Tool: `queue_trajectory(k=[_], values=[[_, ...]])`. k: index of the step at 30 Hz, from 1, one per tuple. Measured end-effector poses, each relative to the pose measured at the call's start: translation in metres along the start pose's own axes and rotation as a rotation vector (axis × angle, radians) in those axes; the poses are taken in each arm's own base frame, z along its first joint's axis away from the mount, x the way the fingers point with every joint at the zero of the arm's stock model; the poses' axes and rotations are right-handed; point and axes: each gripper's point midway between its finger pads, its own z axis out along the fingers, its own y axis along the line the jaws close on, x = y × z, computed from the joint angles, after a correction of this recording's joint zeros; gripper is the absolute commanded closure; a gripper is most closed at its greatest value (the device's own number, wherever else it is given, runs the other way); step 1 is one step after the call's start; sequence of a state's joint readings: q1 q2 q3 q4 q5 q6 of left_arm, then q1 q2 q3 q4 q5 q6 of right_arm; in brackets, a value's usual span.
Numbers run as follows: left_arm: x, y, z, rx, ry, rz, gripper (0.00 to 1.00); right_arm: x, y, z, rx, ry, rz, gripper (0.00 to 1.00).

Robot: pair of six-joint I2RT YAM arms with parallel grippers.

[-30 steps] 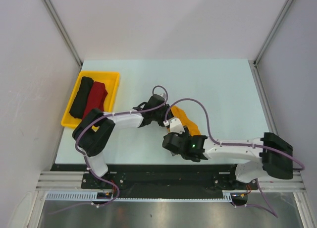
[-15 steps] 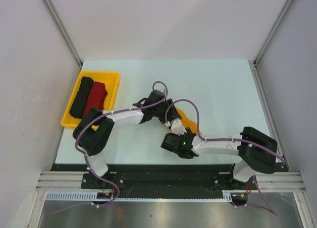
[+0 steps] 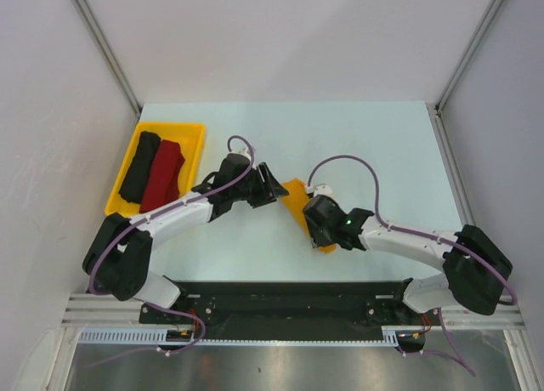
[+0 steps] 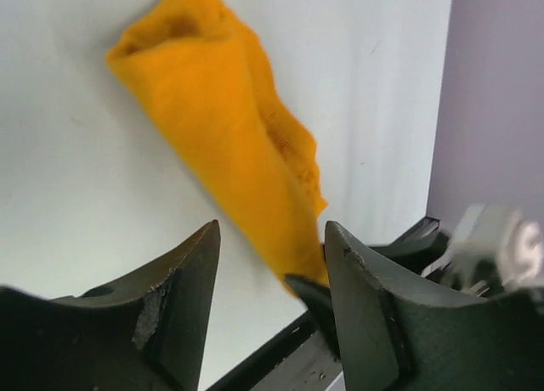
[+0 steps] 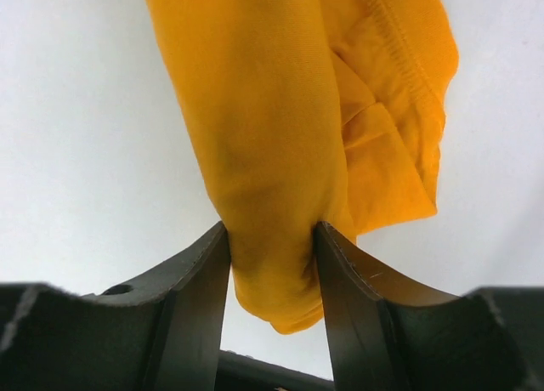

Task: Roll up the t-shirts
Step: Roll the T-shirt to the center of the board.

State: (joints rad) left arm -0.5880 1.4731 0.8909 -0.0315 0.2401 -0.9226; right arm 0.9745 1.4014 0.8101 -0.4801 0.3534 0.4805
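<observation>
The mustard-orange t-shirt lies as a loose slanting roll near the table's middle front; in the right wrist view this orange roll runs away from the jaws. My right gripper is closing on its near end, with cloth between both fingers. My left gripper stands open just left of the roll's far end, with nothing between its fingers. A black roll and a dark red roll lie side by side in the tray.
The yellow plastic tray sits at the table's left rear. A black rail runs along the table's near edge, close to the right gripper. Grey walls close in the table on three sides.
My left gripper has opened and let go of the orange shirt, and its arm has swung left. My right gripper has moved down and right and is closing on the roll's near end.
</observation>
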Motion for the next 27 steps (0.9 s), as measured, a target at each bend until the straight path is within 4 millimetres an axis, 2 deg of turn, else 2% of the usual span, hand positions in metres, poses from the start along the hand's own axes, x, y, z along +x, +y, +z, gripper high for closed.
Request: queue_trajectory(k=[4,7,15,20,27], values=[[0.020,0.016,0.003,-0.023,0.038,-0.001,0.44,-0.009,-0.008,0.001,-0.111,0.016,0.118,0.53],[0.036,0.019,0.011,-0.023,0.075,0.011,0.44,-0.009,-0.011,0.006,-0.185,0.049,0.185,0.52],[0.068,0.030,0.041,-0.071,0.154,0.024,0.33,-0.005,-0.019,0.014,-0.345,0.099,0.350,0.54],[0.069,0.030,0.058,-0.079,0.145,0.027,0.31,-0.005,-0.024,0.015,-0.419,0.106,0.442,0.55],[0.066,0.024,0.080,-0.081,0.128,0.009,0.35,-0.005,-0.032,0.015,-0.468,0.108,0.529,0.54]])
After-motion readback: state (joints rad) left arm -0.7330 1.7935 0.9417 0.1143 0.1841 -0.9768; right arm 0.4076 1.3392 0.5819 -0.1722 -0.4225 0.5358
